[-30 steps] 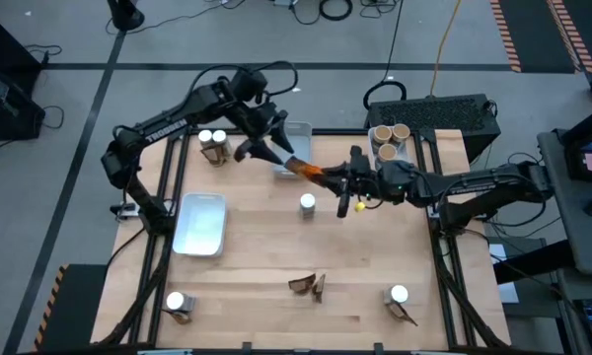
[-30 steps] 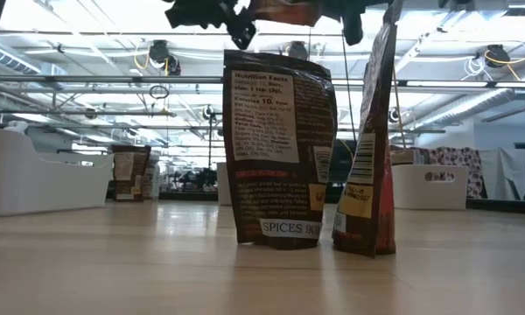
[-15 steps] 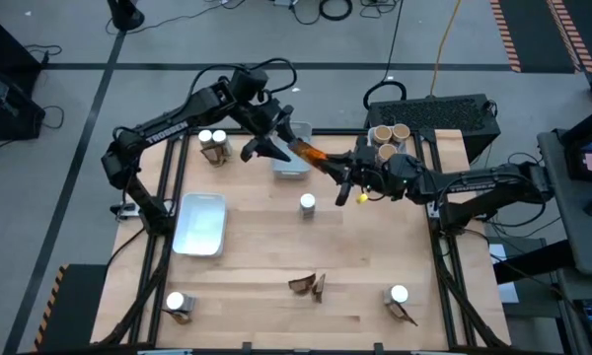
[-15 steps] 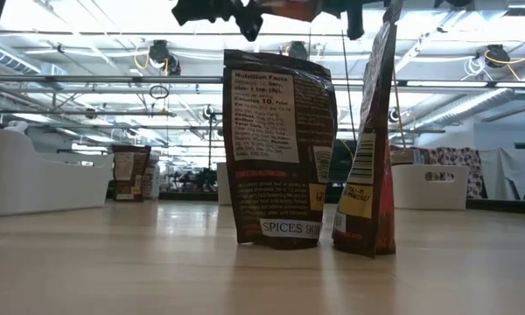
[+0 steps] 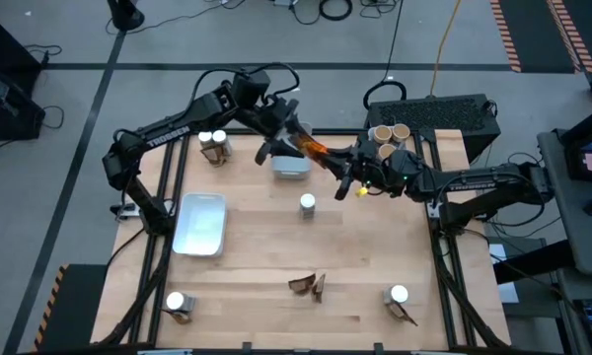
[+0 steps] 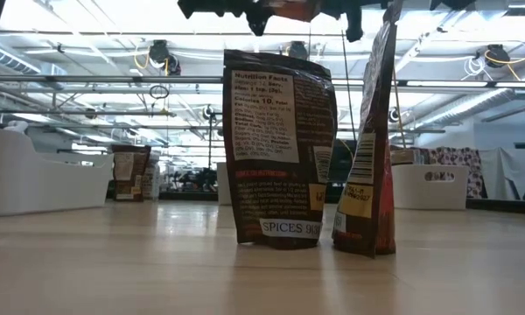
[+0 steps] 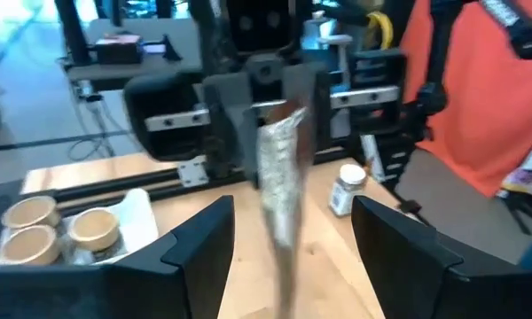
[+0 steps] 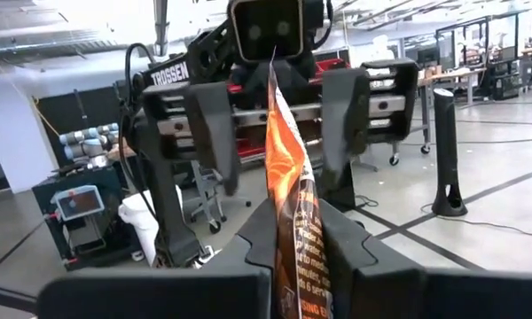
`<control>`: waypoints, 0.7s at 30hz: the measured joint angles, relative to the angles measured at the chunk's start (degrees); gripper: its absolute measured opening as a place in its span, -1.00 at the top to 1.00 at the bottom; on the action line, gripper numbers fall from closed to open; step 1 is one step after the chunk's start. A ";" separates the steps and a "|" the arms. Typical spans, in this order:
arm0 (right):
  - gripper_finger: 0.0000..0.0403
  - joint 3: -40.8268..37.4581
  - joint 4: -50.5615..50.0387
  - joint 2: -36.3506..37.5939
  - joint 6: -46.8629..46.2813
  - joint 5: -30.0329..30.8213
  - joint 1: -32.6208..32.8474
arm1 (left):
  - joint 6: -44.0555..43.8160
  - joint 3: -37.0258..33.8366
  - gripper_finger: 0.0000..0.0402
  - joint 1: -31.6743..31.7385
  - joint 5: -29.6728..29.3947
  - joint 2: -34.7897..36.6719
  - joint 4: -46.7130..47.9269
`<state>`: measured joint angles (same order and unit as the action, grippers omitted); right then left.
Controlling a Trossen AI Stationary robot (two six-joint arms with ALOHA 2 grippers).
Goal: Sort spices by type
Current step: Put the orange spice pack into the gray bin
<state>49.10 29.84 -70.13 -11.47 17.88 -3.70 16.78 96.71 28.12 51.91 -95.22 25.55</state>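
An orange and dark-brown spice packet (image 5: 312, 151) hangs in the air over the far middle of the table, between my two grippers. My right gripper (image 5: 343, 170) is shut on it from the right. My left gripper (image 5: 284, 141) is open, and its fingers (image 7: 204, 252) stand on either side of the packet's free end (image 7: 279, 173) without touching it. A white-capped jar (image 5: 307, 203) stands on the wood below. Tan-topped tubs (image 5: 386, 138) sit in a tray at the far right. Two more packets (image 6: 280, 149) stand upright at the near edge. My right gripper pinches the packet between its two fingers at the end nearest it (image 8: 297, 257), coming roughly level from the table's right. The packet is lifted clear of the table, edge-on, and sticks out from the fingers toward the left gripper.
A small white tray (image 5: 291, 164) lies under the left gripper, and a larger white tray (image 5: 201, 223) lies at the left. Jars with a packet (image 5: 213, 144) stand far left. A jar with a packet stands at the near left (image 5: 177, 304) and at the near right (image 5: 399, 299).
My right gripper has carried the packet toward the table's far edge, keeping it clear of the table. My left gripper has moved right and slightly toward the far edge, staying open around the packet's free end.
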 joint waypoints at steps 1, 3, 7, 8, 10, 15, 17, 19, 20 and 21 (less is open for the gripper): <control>0.85 0.00 0.21 0.00 0.01 -0.01 0.01 | 0.00 0.00 -0.15 -0.12 -0.88 0.00 -0.05; 0.87 0.00 0.48 0.00 0.05 0.01 0.02 | -0.02 0.00 -0.15 -0.22 -1.54 0.00 -0.27; 0.86 0.00 0.48 0.00 0.07 0.01 0.02 | -1.14 0.00 -0.13 -0.44 -1.61 0.00 -0.39; 0.86 0.00 0.60 0.00 0.08 0.01 0.02 | -1.63 0.00 -0.10 -0.44 -1.63 0.00 -0.56; 0.85 0.00 0.98 0.00 0.10 -0.01 0.02 | -2.64 0.00 -0.03 -0.64 -1.63 0.00 -1.04; 0.87 0.00 1.85 0.00 0.14 -0.03 0.02 | -2.89 0.00 0.26 -1.34 -1.82 0.00 -1.15; 0.86 0.00 1.75 0.00 0.14 -0.41 0.04 | -2.87 0.00 0.41 -1.66 -2.29 0.00 -1.15; 0.85 0.00 1.93 0.00 0.14 -1.32 0.07 | -2.94 0.00 0.57 -1.88 -2.81 0.00 -1.11; 0.84 0.00 2.04 0.00 0.14 -1.80 0.07 | -2.95 0.00 0.65 -1.94 -2.83 0.00 -1.05; 0.83 0.00 2.04 0.00 0.14 -2.08 0.07 | -2.95 0.00 0.74 -2.05 -2.87 0.00 -0.95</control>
<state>49.10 31.88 -70.13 -11.33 15.80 -3.64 13.82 96.71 26.06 49.04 -95.22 24.60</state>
